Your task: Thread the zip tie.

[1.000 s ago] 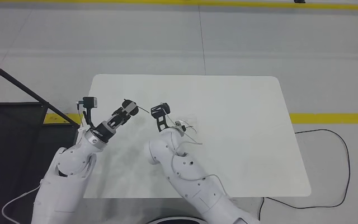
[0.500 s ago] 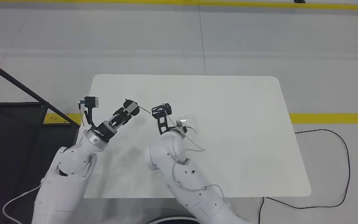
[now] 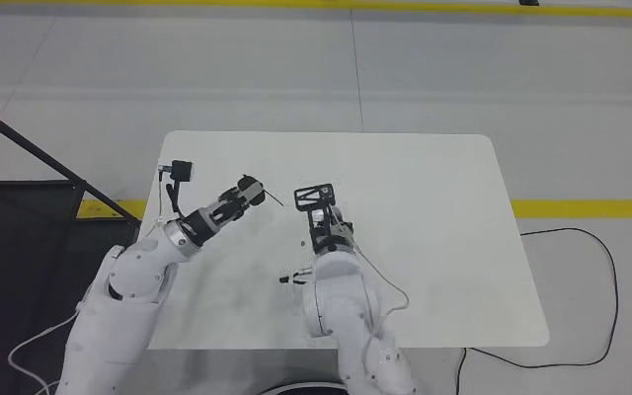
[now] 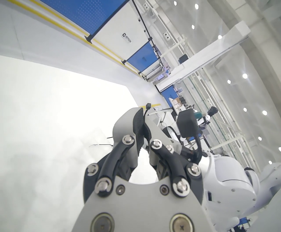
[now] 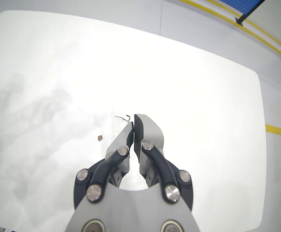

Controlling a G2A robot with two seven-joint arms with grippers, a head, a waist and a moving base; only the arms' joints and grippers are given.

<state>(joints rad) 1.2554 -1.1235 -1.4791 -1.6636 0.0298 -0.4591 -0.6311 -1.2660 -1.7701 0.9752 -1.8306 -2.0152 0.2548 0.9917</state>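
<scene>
Your left gripper [image 4: 143, 125] is clamped on the zip tie [image 4: 148, 106] over the far-left part of the table [image 3: 425, 197], with 1 short end poking out. Your right gripper [image 5: 133, 120] is pinched together off to its right. That tie looks light, thin and springy, so I'd pinch it close to the free end.

Gap between left claw [image 4: 142, 117], zip tie [image 4: 148, 105] protruding, and right claw [image 5: 133, 120] above table [image 3: 425, 197].

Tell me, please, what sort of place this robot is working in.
Probably a large industrial hall or robotics lab: grey floor with yellow lines, blue partition panels, high ceiling with lamps.
</scene>
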